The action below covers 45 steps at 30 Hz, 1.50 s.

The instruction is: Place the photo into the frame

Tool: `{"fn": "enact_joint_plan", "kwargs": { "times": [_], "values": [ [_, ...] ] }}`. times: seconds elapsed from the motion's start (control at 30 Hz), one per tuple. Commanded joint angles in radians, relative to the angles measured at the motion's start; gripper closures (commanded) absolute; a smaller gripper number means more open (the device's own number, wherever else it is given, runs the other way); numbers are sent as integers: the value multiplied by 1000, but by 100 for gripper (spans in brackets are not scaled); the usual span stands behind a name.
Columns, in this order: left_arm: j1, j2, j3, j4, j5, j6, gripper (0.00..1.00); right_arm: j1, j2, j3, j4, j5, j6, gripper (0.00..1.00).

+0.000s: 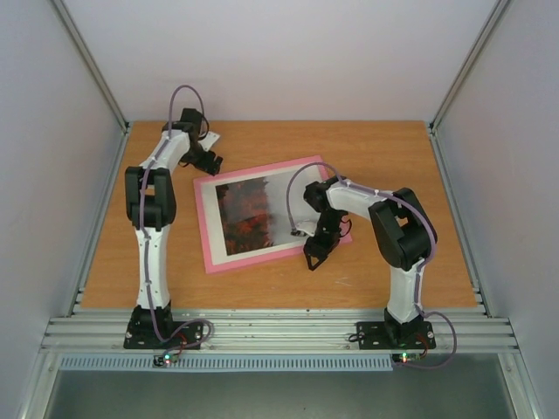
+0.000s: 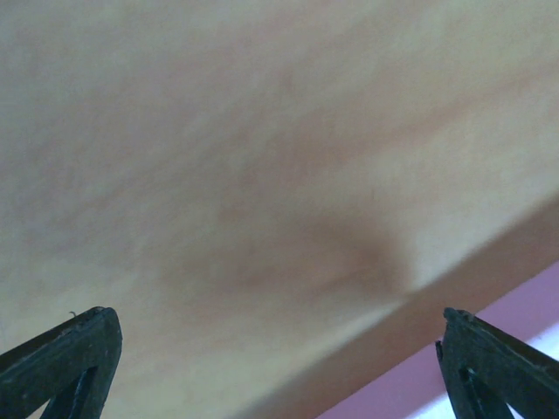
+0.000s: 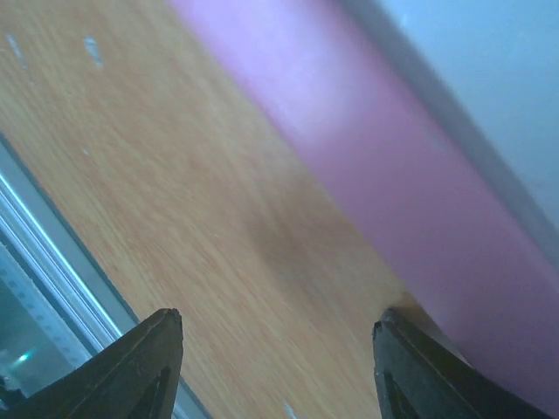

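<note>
The photo (image 1: 249, 214) lay face up inside the frame (image 1: 208, 240), its dark red-orange mountains toward 9 o'clock and its pale sky toward 3 o'clock. A pale margin showed between the print and the pink border. The frame sat flat near the middle of the worktop (image 1: 384, 166), turned slightly askew.

The main step therefore looked done. Whether the print sat square and fully flat could not be told from above, so any work left was probably a small adjustment.

The right end effector (image 1: 314, 255) hung at the frame's 4 o'clock corner, fingers apart and holding nothing, its wrist view showing the pink edge just beside one finger. The left end effector (image 1: 208, 161) was low at the frame's 11 o'clock corner, also spread and empty. A white part of the arm's own wrist showed beyond it at 12 o'clock.
</note>
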Motion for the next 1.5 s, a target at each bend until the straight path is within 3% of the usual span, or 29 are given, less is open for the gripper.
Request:
{"fn": "enact_joint_plan", "kwargs": {
  "times": [0.0,0.2,0.4,0.57,0.73,0.93,1.17,1.33,1.47],
  "values": [
    [-2,-147,-204,-89,46,111,0,-78,50,42,65,68,-2,39],
    [-2,-353,-484,-129,160,156,3,-167,124,157,64,74,2,39],
    [-3,-588,-815,-98,221,195,3,-181,254,410,36,28,48,38],
    [-2,-712,-918,-123,328,215,5,-196,341,602,-31,-30,68,37],
    [44,-739,-833,-44,289,103,1,-258,307,609,-95,-127,126,35],
    [134,-549,-638,47,196,13,1,-288,191,441,-95,-300,270,36],
    [167,-294,-365,5,187,-9,1,-289,136,283,-1,-406,411,30],
    [168,-213,-295,-71,283,-1,1,-291,150,233,29,-436,433,28],
    [159,-228,-357,-117,382,26,1,-314,190,248,36,-485,455,27]
  ]
}}
